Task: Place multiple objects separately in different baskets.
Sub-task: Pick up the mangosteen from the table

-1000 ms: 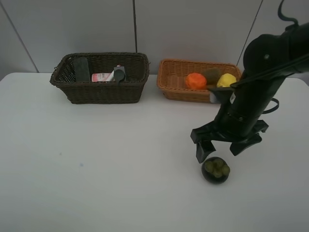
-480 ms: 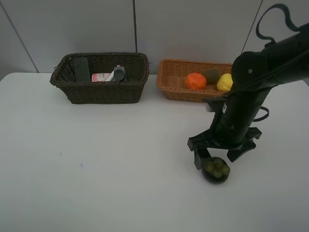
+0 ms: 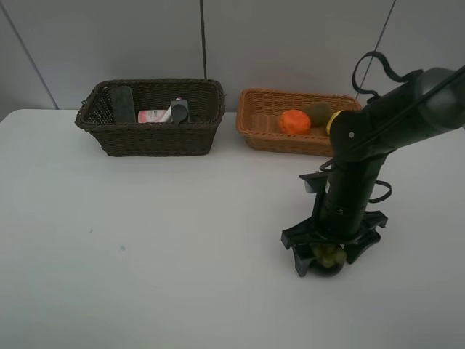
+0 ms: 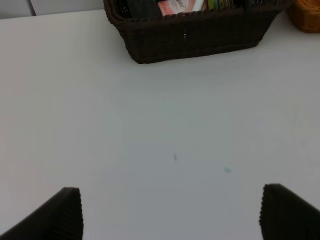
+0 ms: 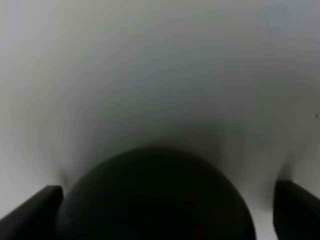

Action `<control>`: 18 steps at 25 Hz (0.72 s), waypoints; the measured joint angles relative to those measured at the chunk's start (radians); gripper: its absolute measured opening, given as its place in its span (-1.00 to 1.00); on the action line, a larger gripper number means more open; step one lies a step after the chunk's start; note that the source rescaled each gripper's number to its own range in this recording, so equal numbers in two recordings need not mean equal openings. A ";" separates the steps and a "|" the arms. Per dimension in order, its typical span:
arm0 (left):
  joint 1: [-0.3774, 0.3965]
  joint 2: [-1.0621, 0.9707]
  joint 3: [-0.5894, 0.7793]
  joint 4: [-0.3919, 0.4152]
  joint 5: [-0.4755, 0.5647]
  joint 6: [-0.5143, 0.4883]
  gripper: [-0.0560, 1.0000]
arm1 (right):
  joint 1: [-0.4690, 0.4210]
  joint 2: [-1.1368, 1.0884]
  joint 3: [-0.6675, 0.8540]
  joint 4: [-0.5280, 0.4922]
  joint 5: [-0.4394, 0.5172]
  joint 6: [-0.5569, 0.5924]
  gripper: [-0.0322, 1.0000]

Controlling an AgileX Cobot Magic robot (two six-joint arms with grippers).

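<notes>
1. A white table [image 3: 145, 254] fills most of the exterior high view, its surface matte and plain, with rounded far corners at left and right.
2. Two faint specks mark the tabletop on the near left.
3. Behind the table stands a pale grey panelled wall [image 3: 290, 43].
4. Thin dark seams split the wall into panels: one vertical near the middle, one slanted at far left, one slanted at right.
5. Light is soft and even, with only faint shadows on the table.
</notes>
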 joint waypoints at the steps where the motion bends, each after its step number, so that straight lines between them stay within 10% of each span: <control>1: 0.000 0.000 0.000 0.000 0.000 0.000 0.85 | 0.000 0.002 0.000 -0.001 0.001 0.000 0.90; 8: 0.000 0.000 0.000 0.000 0.000 0.000 0.85 | 0.000 0.005 -0.003 -0.005 0.006 -0.001 0.79; 12: 0.000 0.000 0.000 0.000 0.000 0.000 0.85 | 0.000 0.009 -0.003 -0.013 0.027 -0.001 -0.61; 18: 0.000 0.000 0.000 0.000 0.000 0.000 0.85 | 0.000 0.010 -0.003 -0.013 0.030 -0.001 -0.58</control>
